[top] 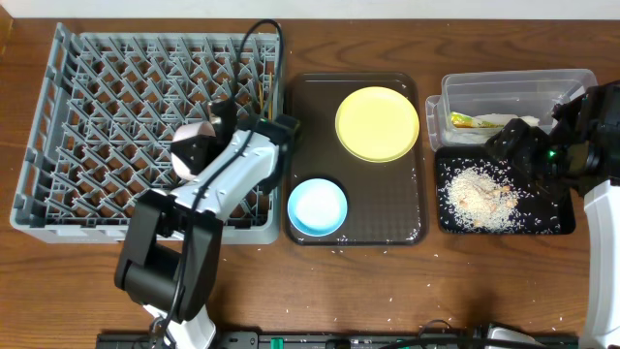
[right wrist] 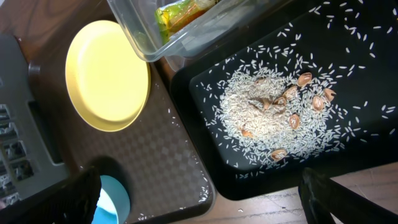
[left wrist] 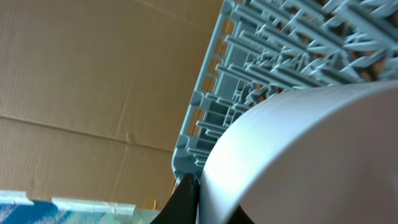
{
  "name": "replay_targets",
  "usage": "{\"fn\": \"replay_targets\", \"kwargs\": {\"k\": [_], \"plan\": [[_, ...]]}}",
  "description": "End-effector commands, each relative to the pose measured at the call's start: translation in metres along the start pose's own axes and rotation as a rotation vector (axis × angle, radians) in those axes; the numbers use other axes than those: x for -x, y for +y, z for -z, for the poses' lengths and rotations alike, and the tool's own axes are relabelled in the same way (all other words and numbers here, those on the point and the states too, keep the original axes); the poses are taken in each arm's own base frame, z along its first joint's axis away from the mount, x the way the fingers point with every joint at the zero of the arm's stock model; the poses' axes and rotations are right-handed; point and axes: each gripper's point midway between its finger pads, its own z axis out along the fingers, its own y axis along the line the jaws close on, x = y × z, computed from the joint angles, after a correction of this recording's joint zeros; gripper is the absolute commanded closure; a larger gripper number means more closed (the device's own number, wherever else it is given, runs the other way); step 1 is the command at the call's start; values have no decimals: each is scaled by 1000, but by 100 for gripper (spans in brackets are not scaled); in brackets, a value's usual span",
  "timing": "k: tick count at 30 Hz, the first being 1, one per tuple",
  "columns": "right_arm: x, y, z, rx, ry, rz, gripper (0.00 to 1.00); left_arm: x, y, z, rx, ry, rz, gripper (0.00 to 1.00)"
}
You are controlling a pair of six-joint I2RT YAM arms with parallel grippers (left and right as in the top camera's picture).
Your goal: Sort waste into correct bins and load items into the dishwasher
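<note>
My left gripper (top: 205, 145) is over the grey dish rack (top: 87, 116), shut on the rim of a white bowl (top: 188, 133). In the left wrist view the bowl (left wrist: 311, 155) fills the lower right, with one black finger (left wrist: 186, 202) against it. A yellow plate (top: 378, 123) and a light blue bowl (top: 318, 206) sit on the brown tray (top: 397, 208). My right gripper (top: 515, 145) hovers open and empty over the black tray (top: 552, 225), which holds rice scraps (top: 480, 192). The clear tub (top: 513, 85) holds the wrapper (top: 463, 120) and a white napkin (top: 513, 121).
In the right wrist view I see the plate (right wrist: 109, 74), the tub corner (right wrist: 143, 43), the rice (right wrist: 267, 106) and the blue bowl's edge (right wrist: 113, 199). Loose grains lie on the table near the front edge (top: 387, 320). Thin tan sticks (top: 263, 95) stand in the rack's right side.
</note>
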Motion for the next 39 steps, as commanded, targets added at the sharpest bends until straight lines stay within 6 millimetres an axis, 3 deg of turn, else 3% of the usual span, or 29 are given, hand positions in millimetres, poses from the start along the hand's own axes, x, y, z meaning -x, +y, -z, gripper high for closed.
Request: {"fn": "replay_targets", "kwargs": {"k": [1, 4, 6, 9, 15, 19, 22, 23, 24, 26, 30, 33, 39], "plan": [[1, 2, 2, 9, -5, 4, 1, -6, -17, 13, -62, 6, -5, 86], [1, 2, 2, 9, -5, 4, 1, -5, -24, 24, -94, -9, -12, 62], [1, 2, 2, 9, -5, 4, 1, -4, -29, 34, -143, 1, 3, 58], [1, 2, 2, 9, -5, 4, 1, -2, -39, 52, -265, 38, 61, 58], [1, 2, 2, 9, -5, 4, 1, 16, -78, 116, -736, 58, 129, 58], [1, 2, 2, 9, -5, 4, 1, 37, -76, 154, -1021, 32, 204, 58], [1, 2, 2, 9, -5, 4, 1, 44, -73, 182, -1198, 10, 207, 82], [1, 2, 2, 9, -5, 4, 1, 42, -76, 192, -1262, 18, 185, 92], [1, 2, 2, 9, -5, 4, 1, 35, -82, 206, -1336, 35, 136, 92], [1, 2, 2, 9, -5, 4, 1, 18, -96, 219, -1393, 77, 64, 92], [1, 2, 2, 9, -5, 4, 1, -12, -127, 222, -1365, 163, 0, 92], [1, 2, 2, 9, -5, 4, 1, -31, -164, 227, -1342, 210, -66, 92], [1, 2, 2, 9, -5, 4, 1, -57, -220, 264, -1392, 184, -185, 92]]}}
